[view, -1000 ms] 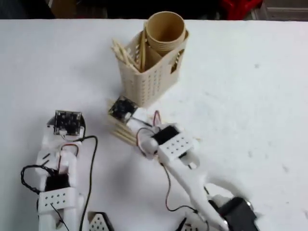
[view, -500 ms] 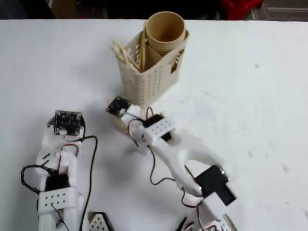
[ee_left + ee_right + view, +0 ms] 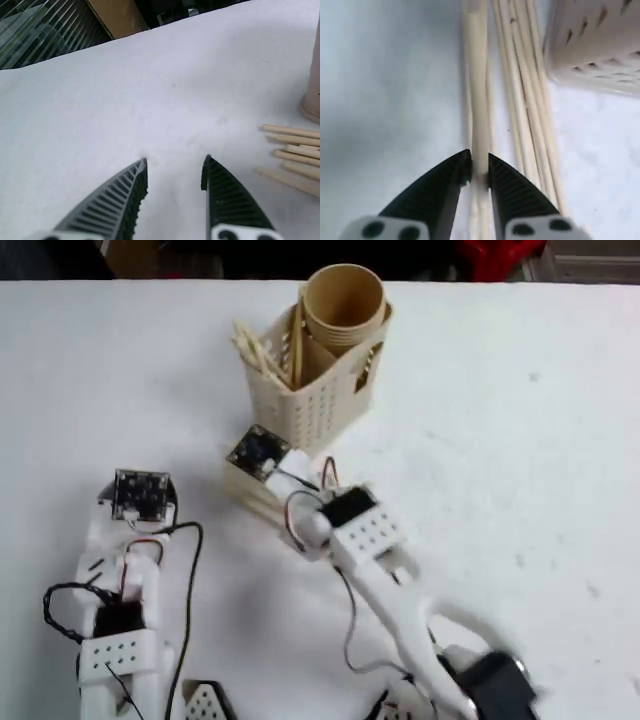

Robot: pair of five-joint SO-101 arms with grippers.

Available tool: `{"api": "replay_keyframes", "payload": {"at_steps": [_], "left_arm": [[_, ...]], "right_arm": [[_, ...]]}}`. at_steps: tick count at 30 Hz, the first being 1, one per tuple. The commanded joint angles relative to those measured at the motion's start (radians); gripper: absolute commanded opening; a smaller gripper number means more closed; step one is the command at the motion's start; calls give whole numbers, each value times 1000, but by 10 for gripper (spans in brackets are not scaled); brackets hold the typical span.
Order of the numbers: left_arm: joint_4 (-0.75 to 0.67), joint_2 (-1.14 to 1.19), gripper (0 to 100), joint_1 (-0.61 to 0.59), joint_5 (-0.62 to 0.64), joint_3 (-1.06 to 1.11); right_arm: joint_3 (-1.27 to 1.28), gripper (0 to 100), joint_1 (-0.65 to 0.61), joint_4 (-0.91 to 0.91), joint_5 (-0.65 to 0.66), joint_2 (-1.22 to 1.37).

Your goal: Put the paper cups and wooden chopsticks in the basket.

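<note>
At the left of my desk (image 3: 520, 390), the left jaws hang open above its bare white surface, with loose wooden chopsticks (image 3: 300, 132) lying nearby. Toward the middle, the right jaws are closed on one chopstick (image 3: 479, 75) of that bundle, which lies flat just beside the basket (image 3: 310, 410). The basket stands upright behind, with stacked paper cups (image 3: 345, 300) in one compartment and more chopsticks (image 3: 260, 345) in another.

Both arms are white printed plastic. The left arm (image 3: 120, 590) carries a looping black cable (image 3: 52, 608), thin red wires (image 3: 133, 562) and a perforated block (image 3: 120, 655). The right arm (image 3: 400, 605) has a similar dotted block (image 3: 368, 537). The fingers (image 3: 120, 200) are dark grey, tapered and ribbed inside, with pale bases.
</note>
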Motion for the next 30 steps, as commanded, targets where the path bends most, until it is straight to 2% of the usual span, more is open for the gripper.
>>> {"api": "replay_keyframes", "payload": {"at_steps": [1,8,14,17,23,27,30], "left_arm": [[3,-15,190,8,8,0],[3,-15,190,10,8,0],[3,-15,190,10,8,0],[3,-15,190,10,8,0],[3,-15,190,10,8,0],[3,-15,190,10,8,0],[3,-15,190,10,8,0]], "right_arm": [[15,18,12,2,-12,-160],[-34,17,28,2,-86,-371],[-180,17,28,-8,-89,-407],[-247,17,28,-90,-84,-407],[-407,17,28,-378,-83,-364],[-568,18,27,-516,-83,-217],[-720,18,28,-529,-83,-56]]}}
